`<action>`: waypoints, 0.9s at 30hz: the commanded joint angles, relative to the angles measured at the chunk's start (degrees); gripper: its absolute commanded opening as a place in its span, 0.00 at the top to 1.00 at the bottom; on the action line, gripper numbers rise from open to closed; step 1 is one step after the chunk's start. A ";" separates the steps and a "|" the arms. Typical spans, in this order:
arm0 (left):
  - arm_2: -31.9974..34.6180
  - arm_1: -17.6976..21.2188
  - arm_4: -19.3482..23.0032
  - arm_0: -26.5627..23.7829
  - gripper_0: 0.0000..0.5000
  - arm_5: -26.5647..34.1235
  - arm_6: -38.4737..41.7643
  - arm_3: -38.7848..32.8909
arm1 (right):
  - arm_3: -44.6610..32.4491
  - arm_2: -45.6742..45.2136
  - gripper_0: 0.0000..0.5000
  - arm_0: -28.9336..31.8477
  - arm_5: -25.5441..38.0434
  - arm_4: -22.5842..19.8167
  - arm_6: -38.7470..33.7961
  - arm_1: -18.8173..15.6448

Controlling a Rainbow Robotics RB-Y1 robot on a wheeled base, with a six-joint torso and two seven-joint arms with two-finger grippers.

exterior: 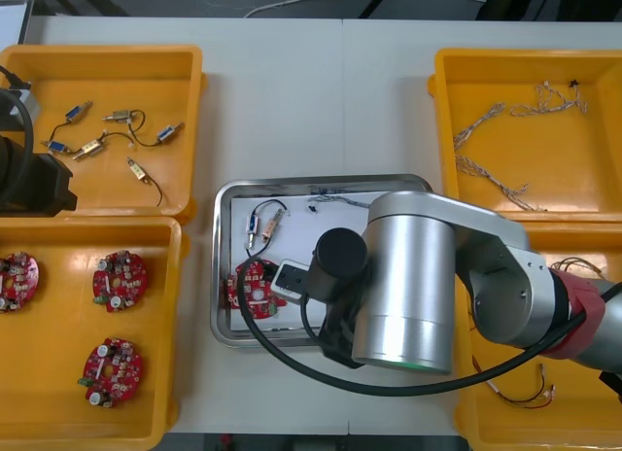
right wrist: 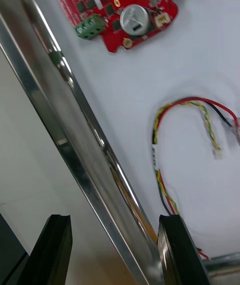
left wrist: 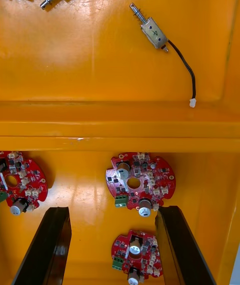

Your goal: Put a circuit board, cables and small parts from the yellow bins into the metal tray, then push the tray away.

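Contents of the metal tray (exterior: pixel 222 266) at the centre of the frame look complete. A red circuit board (exterior: pixel 255 286) lies by its left wall, a small metal part (exterior: pixel 267 225) sits above that, and a thin twisted cable (exterior: pixel 335 200) runs along the far side. The right wrist view also shows a red and yellow cable (right wrist: pixel 185 115) on the white floor. By my reading, only the push remains.

The right end effector (right wrist: pixel 114 220) is open and grips nothing. Its fingers straddle the tray's shiny rim, one outside over the bench (exterior: pixel 292 101) and one inside. The inner finger (right wrist: pixel 172 245) stands just beside the loop of the red and yellow cable, and that is the main hazard. If it drops or sweeps there, it may snag the wire and drag it, perhaps the board too, over the rim.

A shove applied off-centre could also swing the tray towards the yellow bins (exterior: pixel 175 325) on either side, or jolt the loose parts out.

The left end effector (left wrist: pixel 112 210) is parked at the left edge of the frame. It is open and empty above the spare boards (left wrist: pixel 140 181).
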 commanded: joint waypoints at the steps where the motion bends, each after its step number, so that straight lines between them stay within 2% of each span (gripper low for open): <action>1: 1.43 2.69 0.53 0.82 0.00 0.36 0.13 -1.20 | 1.66 6.23 0.00 -3.74 -1.42 2.90 3.68 3.10; 6: 1.43 2.69 0.36 0.82 0.00 0.36 0.22 -1.20 | 4.38 8.26 0.00 -4.18 -1.42 5.01 10.54 5.03; 14: 1.61 2.69 -0.87 1.26 0.00 0.36 0.39 -1.20 | 7.54 8.34 0.00 -4.36 -1.60 5.54 20.29 7.23; 22: 5.39 2.07 -0.61 5.56 0.00 -1.01 0.13 -2.43 | 8.07 8.61 0.00 -3.74 -1.77 5.45 22.14 7.67; 27: 7.15 0.58 -1.05 5.83 0.00 0.05 0.13 -2.52 | 7.98 8.78 0.00 -2.16 -1.95 6.41 22.49 7.76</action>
